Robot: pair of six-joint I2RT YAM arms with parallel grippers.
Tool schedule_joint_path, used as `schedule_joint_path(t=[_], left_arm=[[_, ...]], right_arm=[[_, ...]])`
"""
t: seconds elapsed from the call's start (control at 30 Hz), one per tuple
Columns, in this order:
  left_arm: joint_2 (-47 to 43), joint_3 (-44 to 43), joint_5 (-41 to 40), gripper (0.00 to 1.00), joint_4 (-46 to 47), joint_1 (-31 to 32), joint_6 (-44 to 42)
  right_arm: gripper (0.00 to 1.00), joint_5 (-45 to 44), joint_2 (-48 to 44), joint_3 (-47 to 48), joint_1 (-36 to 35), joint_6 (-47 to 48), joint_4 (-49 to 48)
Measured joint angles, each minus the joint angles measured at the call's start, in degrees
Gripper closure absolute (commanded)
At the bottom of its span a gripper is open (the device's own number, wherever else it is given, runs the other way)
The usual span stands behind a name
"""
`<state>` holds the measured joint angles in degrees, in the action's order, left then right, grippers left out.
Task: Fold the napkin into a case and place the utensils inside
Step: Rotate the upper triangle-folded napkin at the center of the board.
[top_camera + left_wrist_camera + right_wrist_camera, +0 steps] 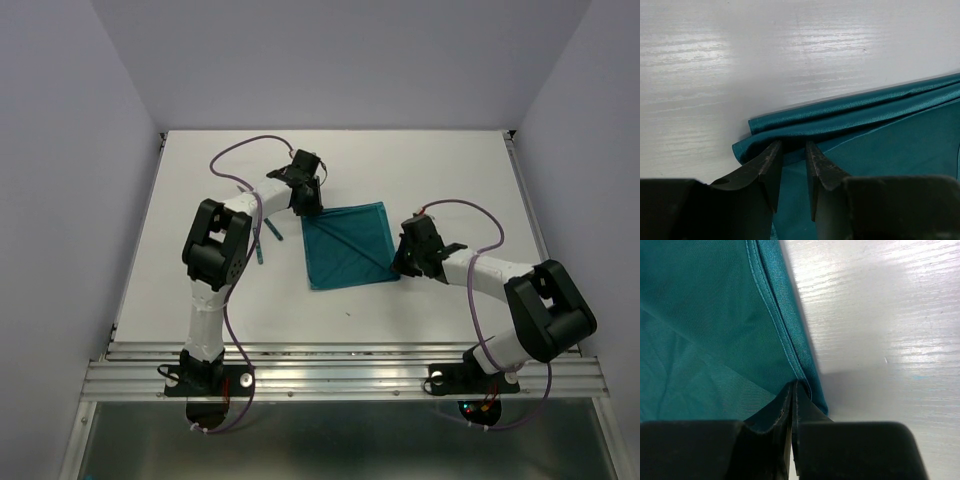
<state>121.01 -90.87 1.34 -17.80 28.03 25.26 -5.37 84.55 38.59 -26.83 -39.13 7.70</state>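
Note:
The teal napkin [345,247] lies near the table's middle, a diagonal crease across it and its edges doubled over. My left gripper [308,200] is at its far left corner. In the left wrist view the jaws [792,150] stand apart over the cloth [880,140], their tips against a rolled, raised fold. My right gripper [405,268] is at the near right corner, shut [792,385] on the stitched hem of the napkin [705,315]. Of the utensils, two thin teal handles show beside the left arm; the rest is hidden.
White tabletop [450,180] with pale walls on three sides. A metal rail [340,365] runs along the near edge, where both arm bases are bolted. Purple cables loop over each arm.

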Motion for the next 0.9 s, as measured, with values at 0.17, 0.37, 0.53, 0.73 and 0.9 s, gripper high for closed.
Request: schedule_joint_path(t=[0.17, 0.37, 0.53, 0.73, 0.9], left_arm=[[2.03, -2.64, -0.55, 0.64, -0.11, 0.0, -0.44], [6.64, -8.41, -2.03, 0.64, -0.92, -0.02, -1.29], [10.23, -15.43, -2.29, 0.64, -2.67, -0.02, -1.95], [12.96, -23.63, -4.33, 0.59, -6.12, -0.02, -2.97], [13.05, -31.32, -7.76, 0.54, -8.11, -0.02, -4.85]], right_arm=[[0.96, 1.36, -0.11, -1.07, -0.17, -1.55, -2.25], [0.96, 2.71, -0.09, -1.79, -3.82, -4.28, -4.04], [0.96, 4.24, -0.02, -2.34, -7.65, -7.58, -4.59], [0.85, 6.54, -0.33, -2.69, -8.85, -10.19, -4.2], [0.76, 2.67, -1.66, 0.04, -8.7, -8.92, 1.7]])
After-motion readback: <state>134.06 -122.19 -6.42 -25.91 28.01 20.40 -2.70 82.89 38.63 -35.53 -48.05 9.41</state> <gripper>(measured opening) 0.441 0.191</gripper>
